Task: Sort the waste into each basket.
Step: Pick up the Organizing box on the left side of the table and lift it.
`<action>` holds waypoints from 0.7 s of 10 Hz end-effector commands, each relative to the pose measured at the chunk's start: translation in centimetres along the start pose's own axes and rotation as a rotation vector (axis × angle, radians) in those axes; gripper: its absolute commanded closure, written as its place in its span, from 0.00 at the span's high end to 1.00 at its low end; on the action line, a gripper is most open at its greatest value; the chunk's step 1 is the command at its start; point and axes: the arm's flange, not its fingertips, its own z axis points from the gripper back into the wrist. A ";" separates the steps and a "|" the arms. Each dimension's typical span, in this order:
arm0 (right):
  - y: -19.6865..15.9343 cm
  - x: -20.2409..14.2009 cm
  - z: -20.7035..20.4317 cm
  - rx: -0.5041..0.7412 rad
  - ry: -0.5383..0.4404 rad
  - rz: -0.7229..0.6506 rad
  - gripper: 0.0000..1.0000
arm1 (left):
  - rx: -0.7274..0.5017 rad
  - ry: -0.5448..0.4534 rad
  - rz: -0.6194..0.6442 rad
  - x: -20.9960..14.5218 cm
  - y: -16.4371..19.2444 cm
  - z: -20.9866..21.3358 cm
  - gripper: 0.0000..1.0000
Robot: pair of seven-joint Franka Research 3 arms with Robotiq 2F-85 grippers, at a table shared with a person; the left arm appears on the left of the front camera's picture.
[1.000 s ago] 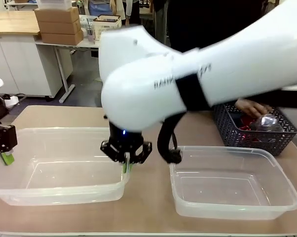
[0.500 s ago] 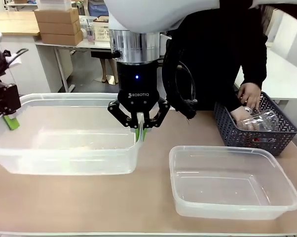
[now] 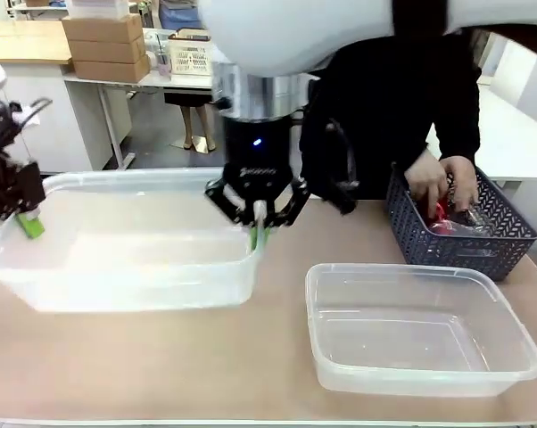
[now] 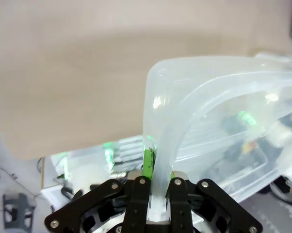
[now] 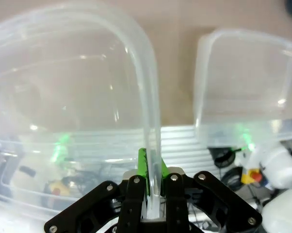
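Note:
One clear basket (image 3: 135, 267) hangs above the table on the left, held at both ends. My left gripper (image 3: 26, 218) is shut on its left rim (image 4: 194, 82), and my right gripper (image 3: 258, 230) is shut on its right rim (image 5: 136, 58). The pinch shows from close up at the left gripper (image 4: 158, 167) and at the right gripper (image 5: 153, 167). The other clear basket (image 3: 402, 269) rests on the table at the right, with nothing in it (image 5: 243, 82). A red can (image 3: 440, 217) and a clear bottle (image 3: 472, 221) lie in the dark lattice basket (image 3: 465, 245).
A person in black stands at the far side with both hands (image 3: 429, 183) inside the dark lattice basket at the back right. Bare tabletop (image 3: 161, 366) lies under the lifted tub and along the front edge.
The left tub has risen off the table in both grippers, then drifted slightly right. The right arm lifted higher in the camera's view. The person's hands shifted inside the dark basket.

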 end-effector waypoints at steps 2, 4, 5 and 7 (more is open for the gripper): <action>-11.0 3.4 -1.0 0.055 -0.007 0.155 0.05 | -0.174 -0.076 0.041 5.8 -7.4 0.5 0.05; -15.6 4.3 -2.8 0.012 0.077 0.125 0.05 | -0.154 -0.027 -0.010 8.3 -12.8 -0.2 0.05; -18.0 3.6 -3.3 0.041 0.060 0.111 0.05 | -0.102 0.040 -0.006 10.0 -14.5 -1.8 0.05; -20.7 3.6 -3.8 0.092 0.041 0.107 0.05 | -0.048 0.080 -0.031 10.8 -16.5 -3.9 0.05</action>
